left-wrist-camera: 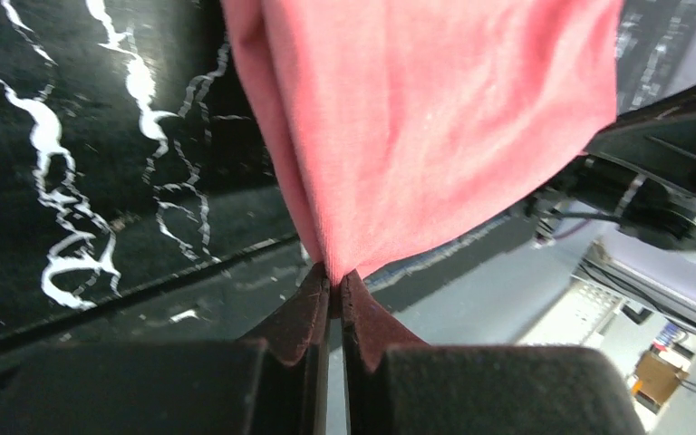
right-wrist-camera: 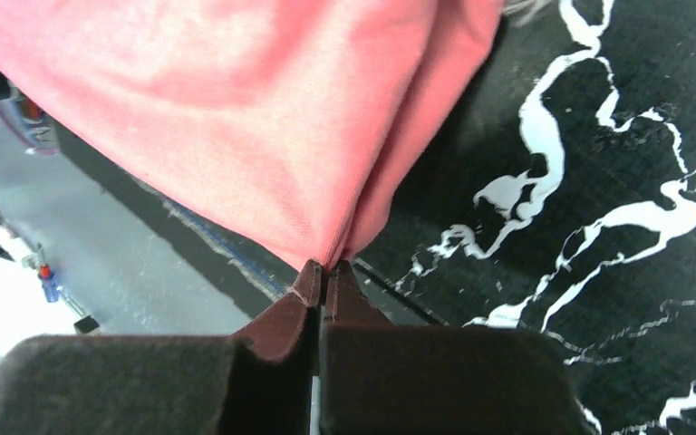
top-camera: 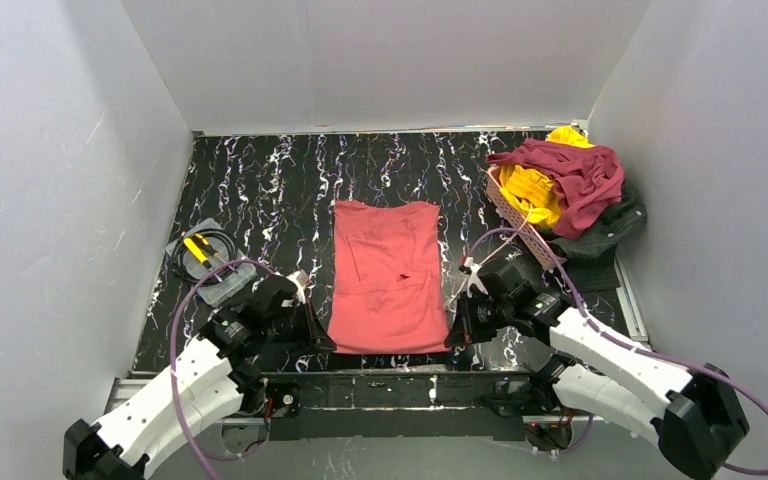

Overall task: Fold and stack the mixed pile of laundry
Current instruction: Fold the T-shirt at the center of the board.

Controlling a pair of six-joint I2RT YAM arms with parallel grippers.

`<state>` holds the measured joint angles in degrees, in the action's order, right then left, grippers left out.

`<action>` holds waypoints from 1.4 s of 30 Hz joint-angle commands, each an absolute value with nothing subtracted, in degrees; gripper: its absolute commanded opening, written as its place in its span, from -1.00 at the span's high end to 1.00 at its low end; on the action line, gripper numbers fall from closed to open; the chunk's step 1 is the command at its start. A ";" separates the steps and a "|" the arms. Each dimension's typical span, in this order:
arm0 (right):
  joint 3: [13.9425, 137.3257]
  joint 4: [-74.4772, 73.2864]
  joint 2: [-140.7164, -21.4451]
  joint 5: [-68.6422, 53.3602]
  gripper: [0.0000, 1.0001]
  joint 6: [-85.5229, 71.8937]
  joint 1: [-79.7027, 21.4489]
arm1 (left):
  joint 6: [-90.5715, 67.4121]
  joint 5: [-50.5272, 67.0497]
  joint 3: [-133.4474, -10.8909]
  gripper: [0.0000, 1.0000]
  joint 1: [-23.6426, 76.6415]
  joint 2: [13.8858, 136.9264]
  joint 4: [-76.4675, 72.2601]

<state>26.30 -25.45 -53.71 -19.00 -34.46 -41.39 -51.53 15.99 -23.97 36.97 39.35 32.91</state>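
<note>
Clamped tight on near hem corners of red shirt [top-camera: 385, 275], left gripper [left-wrist-camera: 335, 285] on left one, right gripper [right-wrist-camera: 323, 276] on right, shirt's near edge lifted off table [top-camera: 260, 190], long axis straight away from both, pile [top-camera: 570, 185] past its far-right corner.

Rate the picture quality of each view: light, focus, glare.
Top external: even, soft light with no glare; the salmon-red garment reads clearly, while the charcoal garment at far right sinks into shadow. Left wrist: the left gripper is dark and soft-focused up close, and the cloth it pinches is slightly blurred. Right wrist: the right gripper is likewise murky; white veins on the table look sharper.
</note>
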 commanded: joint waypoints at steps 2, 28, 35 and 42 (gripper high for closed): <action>35.80 -36.67 -47.53 -19.52 0.97 -34.85 -41.66 | -53.15 19.53 -31.51 1.00 37.31 34.13 44.05; 72.10 -21.44 -79.48 10.88 0.97 -24.11 -36.61 | -40.72 31.07 -58.10 1.00 17.54 77.71 20.21; 80.34 -13.51 -92.84 4.05 0.97 -19.76 -29.77 | -38.94 32.92 -68.05 1.00 12.09 91.25 18.64; 90.63 -9.29 -109.35 -1.26 0.97 -13.67 -27.96 | -39.04 34.08 -74.57 1.00 8.18 106.84 13.89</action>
<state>84.79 -14.98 -103.85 2.76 -18.46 -28.18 -39.70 30.96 -71.79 9.82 101.84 16.58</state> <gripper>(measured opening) 0.040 0.025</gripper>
